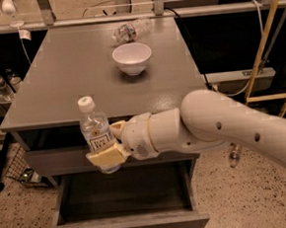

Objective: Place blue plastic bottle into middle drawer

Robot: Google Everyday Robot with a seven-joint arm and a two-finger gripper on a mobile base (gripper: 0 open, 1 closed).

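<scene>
The gripper [109, 144] is positioned at the near edge of the cabinet top [71, 77], left of centre. Its tan fingers [107, 157] are clamped on the lower body of the blue plastic bottle [94, 125], one on the near side and one on the far side. The bottle is nearly upright, its white cap leaning slightly left, its label facing the camera. It is held in the air, above the left part of the middle drawer [127, 225], which stands pulled out with its dark interior exposed. The white arm [233, 126] enters from the right. On the cabinet top, a white bowl [132, 57] stands toward the far side. A clear ridged bottle [129, 32] lies on its side beyond the bowl.
</scene>
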